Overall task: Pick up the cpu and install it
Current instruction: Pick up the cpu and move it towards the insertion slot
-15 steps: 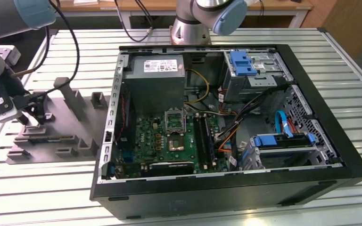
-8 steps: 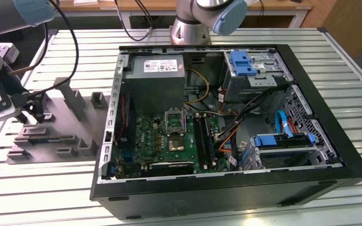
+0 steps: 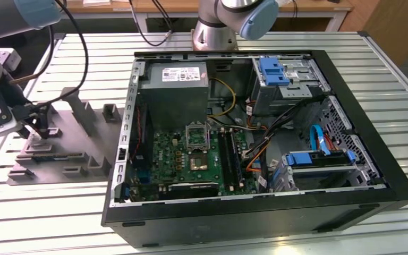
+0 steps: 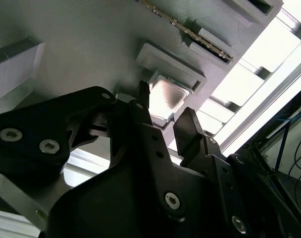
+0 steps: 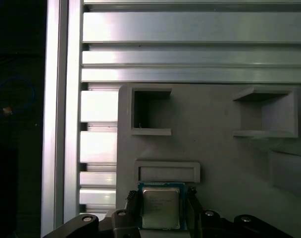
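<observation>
The cpu (image 5: 160, 207) is a small silver-grey square with a greenish rim, lying in a shallow recess of the grey plastic fixture (image 5: 215, 153). My gripper (image 5: 161, 218) straddles it, and its dark fingers (image 5: 133, 202) press against two opposite edges of the chip. In the second wrist view the cpu (image 4: 166, 95) shows pale between the two black fingertips (image 4: 142, 96) of the gripper (image 4: 165, 110). In the exterior view the gripper (image 3: 41, 132) hangs low over the fixture (image 3: 69, 154), at that view's left, outside the computer case.
An open black computer case (image 3: 374, 175) lies on the slatted aluminium table (image 3: 395, 90), with the green motherboard (image 3: 183, 159) and its empty socket (image 3: 195, 136) inside. Upright grey posts (image 3: 83, 111) rise from the fixture. A second arm's base (image 3: 214, 32) stands behind the case.
</observation>
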